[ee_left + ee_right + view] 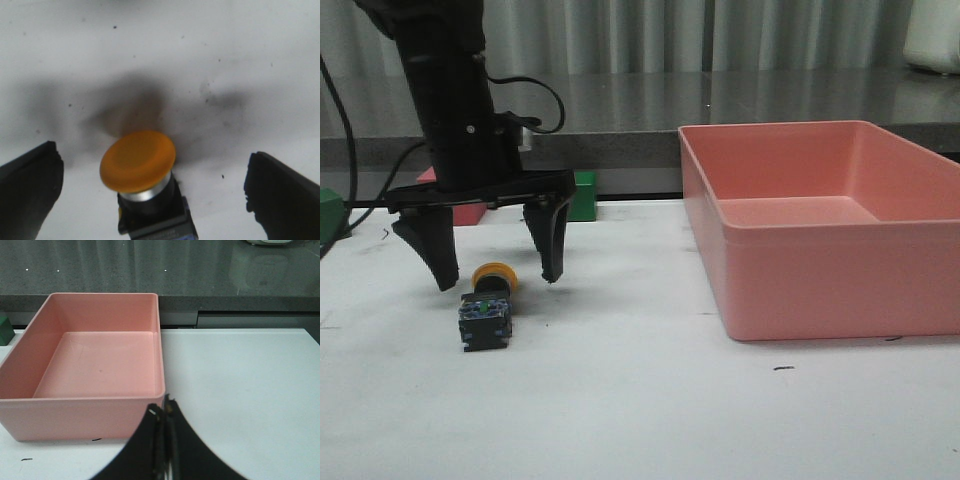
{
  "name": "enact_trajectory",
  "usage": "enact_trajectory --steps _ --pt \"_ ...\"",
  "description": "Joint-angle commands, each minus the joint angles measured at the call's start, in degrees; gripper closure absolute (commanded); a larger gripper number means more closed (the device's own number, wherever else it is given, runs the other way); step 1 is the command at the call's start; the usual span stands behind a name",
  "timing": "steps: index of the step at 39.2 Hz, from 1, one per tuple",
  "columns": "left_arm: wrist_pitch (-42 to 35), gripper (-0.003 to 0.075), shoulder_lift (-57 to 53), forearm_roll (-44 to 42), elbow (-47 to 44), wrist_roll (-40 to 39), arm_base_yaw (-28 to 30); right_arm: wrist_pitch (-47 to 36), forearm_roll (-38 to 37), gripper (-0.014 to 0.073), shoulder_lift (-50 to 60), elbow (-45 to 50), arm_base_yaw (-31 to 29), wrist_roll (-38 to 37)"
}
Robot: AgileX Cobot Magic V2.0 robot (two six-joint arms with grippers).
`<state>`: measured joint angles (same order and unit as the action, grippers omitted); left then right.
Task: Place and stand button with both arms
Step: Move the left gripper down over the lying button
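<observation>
Left gripper (pixel 498 270) spread wide, holding nothing, hanging over button (pixel 487 308). Button lying tipped on table (pixel 640 400), yellow cap toward the back, between the fingertips (not touched). To grasp well: drop lower, centre on black collar, close gently. Pink bin (pixel 825 225) well right. Right gripper (pixel 165 412) clenched shut, empty.

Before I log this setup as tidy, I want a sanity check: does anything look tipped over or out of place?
Yes. The button lies on its side on the white table, yellow cap pointing toward the back, rather than standing. The open left claw hangs above it without touching. The pink bin sits upright and empty.
</observation>
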<state>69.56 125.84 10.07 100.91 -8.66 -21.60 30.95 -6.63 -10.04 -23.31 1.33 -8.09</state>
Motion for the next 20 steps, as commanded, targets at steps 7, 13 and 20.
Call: enact_trajectory --steps 7,13,20 --pt "3.3 0.0030 -2.6 0.9 2.0 -1.6 -0.2 -4.5 -0.7 0.0664 -0.5 -1.4 -0.4 0.5" --pt "3.3 0.0034 -2.6 0.9 1.4 -1.6 0.0 -4.5 -0.7 0.0664 -0.5 -1.4 -0.4 0.5" --pt "3.3 0.0170 -2.4 0.7 1.2 -1.6 0.1 -4.5 -0.7 0.0664 -0.5 -1.4 -0.4 0.5"
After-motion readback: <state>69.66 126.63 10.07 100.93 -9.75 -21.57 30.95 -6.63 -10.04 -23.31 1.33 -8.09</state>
